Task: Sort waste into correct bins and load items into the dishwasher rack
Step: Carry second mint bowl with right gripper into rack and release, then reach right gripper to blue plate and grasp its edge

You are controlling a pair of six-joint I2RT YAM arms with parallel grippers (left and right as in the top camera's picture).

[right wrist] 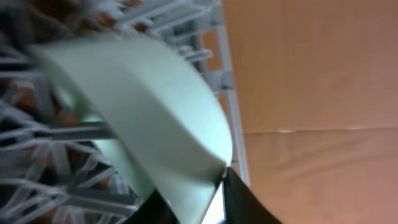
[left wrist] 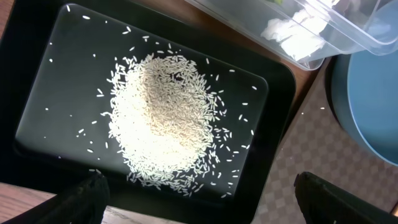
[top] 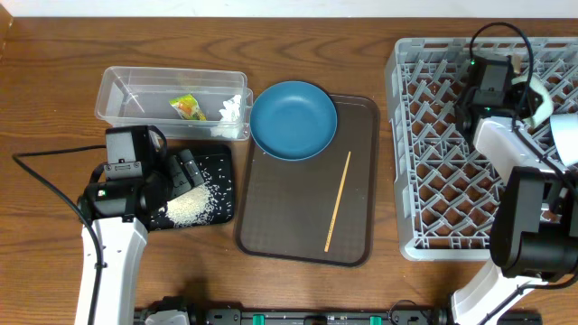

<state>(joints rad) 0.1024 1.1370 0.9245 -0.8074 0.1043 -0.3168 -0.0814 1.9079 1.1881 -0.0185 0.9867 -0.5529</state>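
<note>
A pale mint bowl [top: 540,97] [right wrist: 143,106] stands on edge in the grey dishwasher rack [top: 433,135] [right wrist: 227,81]. My right gripper [top: 522,94] [right wrist: 208,208] has its rim between the fingers, and a thin gap shows at the right finger. Open wide, my left gripper [top: 185,170] [left wrist: 208,205] hovers over the near edge of the black tray [top: 221,162] [left wrist: 56,62], which holds a rice heap [top: 191,209] [left wrist: 165,124]. The clear tub [top: 135,90] [left wrist: 348,25] contains a yellow wrapper [top: 188,107] and white tissue [top: 232,108] [left wrist: 292,34].
A large blue dish [top: 293,118] [left wrist: 367,106] and a wooden chopstick [top: 338,200] lie on the flat brown tray [top: 280,217] [left wrist: 323,162] between the bins and the rack. Another pale rounded piece [top: 567,135] sits at the rack's right edge.
</note>
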